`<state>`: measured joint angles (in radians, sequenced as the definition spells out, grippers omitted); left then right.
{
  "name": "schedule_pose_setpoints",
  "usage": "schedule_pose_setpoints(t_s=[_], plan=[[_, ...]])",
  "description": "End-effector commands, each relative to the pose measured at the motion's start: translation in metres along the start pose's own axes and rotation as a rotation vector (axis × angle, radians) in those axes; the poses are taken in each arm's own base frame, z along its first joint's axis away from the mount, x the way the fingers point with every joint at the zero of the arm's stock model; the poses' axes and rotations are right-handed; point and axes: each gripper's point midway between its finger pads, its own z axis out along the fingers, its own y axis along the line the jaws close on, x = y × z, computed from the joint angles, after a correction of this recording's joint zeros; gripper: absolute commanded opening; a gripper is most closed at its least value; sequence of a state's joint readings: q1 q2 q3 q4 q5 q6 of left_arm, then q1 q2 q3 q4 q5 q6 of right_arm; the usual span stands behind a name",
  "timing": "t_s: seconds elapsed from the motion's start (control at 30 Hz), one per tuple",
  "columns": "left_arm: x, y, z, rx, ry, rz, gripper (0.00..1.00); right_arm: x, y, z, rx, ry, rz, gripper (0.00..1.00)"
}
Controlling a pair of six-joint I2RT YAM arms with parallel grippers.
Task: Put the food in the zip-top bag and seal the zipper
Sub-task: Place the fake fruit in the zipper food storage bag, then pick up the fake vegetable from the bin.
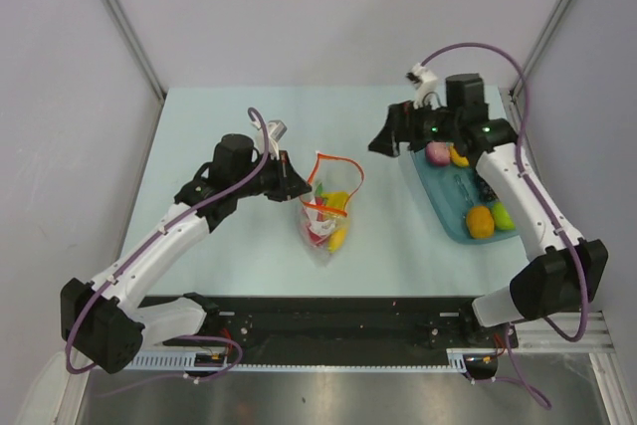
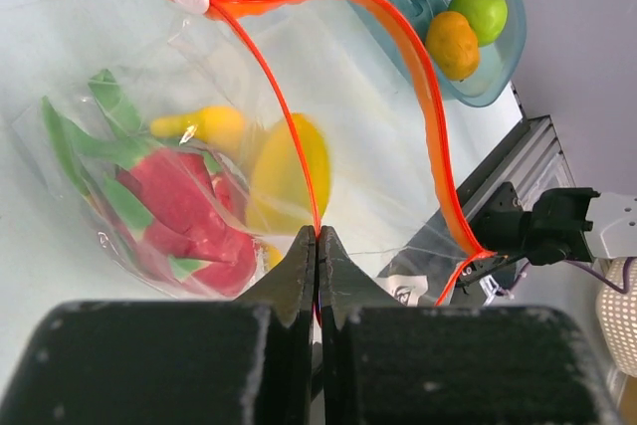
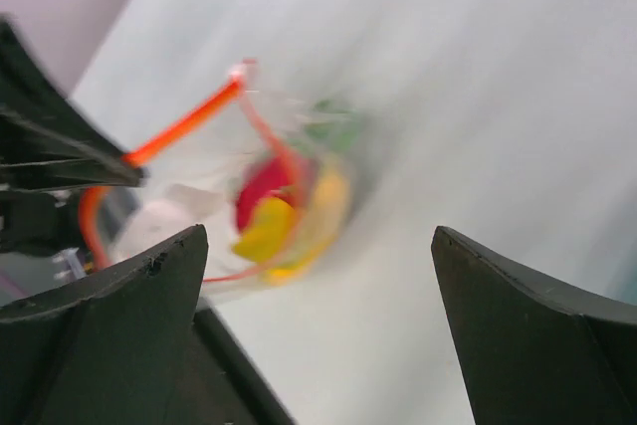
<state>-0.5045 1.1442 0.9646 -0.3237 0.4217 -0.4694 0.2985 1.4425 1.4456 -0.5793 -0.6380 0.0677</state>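
Left wrist | left hand (image 2: 317, 246) pressed together, pinching zipper (image 2: 426, 87) | bag (image 2: 219, 67) just ahead on surface (image 1: 229, 246), mouth open, food (image 2: 179, 206) inside | right hand (image 3: 317, 241) spread, empty, bag ahead, apart

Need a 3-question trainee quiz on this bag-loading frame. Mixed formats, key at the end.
1. True or false: the left fingers are shut on the zipper of the zip-top bag.
2. Short answer: are the right fingers open or shut?
3. Where is the red piece with green leaves?
A. inside the zip-top bag
B. in the teal tray
C. between the right fingers

Key: 1 true. 2 open, with nothing between them. 3 A.
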Motion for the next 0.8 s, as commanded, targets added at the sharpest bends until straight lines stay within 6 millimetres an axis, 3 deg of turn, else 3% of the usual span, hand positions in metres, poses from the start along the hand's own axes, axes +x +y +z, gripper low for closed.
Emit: schedule_pose_setpoints(t_s=[0.0,0.07,0.17,0.23,0.33,0.57,0.77], plan=[[-0.029,-0.021,-0.012,0.040,-0.080,0.057,0.02,0.004,-0.058,-0.035,0.148,0.025,-0.091,0.98],[-0.030,-0.021,-0.012,0.041,-0.082,0.060,0.01,0.018,-0.110,-0.047,0.273,0.086,-0.158,0.96],[-0.030,-0.021,-0.011,0.042,-0.079,0.060,0.01,0.049,-0.169,-0.051,0.367,0.217,-0.185,0.92],[-0.028,-0.020,-0.011,0.041,-0.076,0.059,0.01,0.066,-0.203,-0.050,0.403,0.273,-0.155,0.89],[-0.028,-0.020,-0.010,0.041,-0.073,0.057,0.01,0.071,-0.238,-0.047,0.452,0.300,-0.200,0.87],[-0.024,-0.016,-0.006,0.033,-0.054,0.062,0.01,0.075,-0.282,-0.018,0.473,0.324,-0.268,0.88],[-0.019,-0.011,-0.005,0.023,-0.040,0.061,0.01,0.075,-0.292,0.006,0.473,0.319,-0.310,0.90]])
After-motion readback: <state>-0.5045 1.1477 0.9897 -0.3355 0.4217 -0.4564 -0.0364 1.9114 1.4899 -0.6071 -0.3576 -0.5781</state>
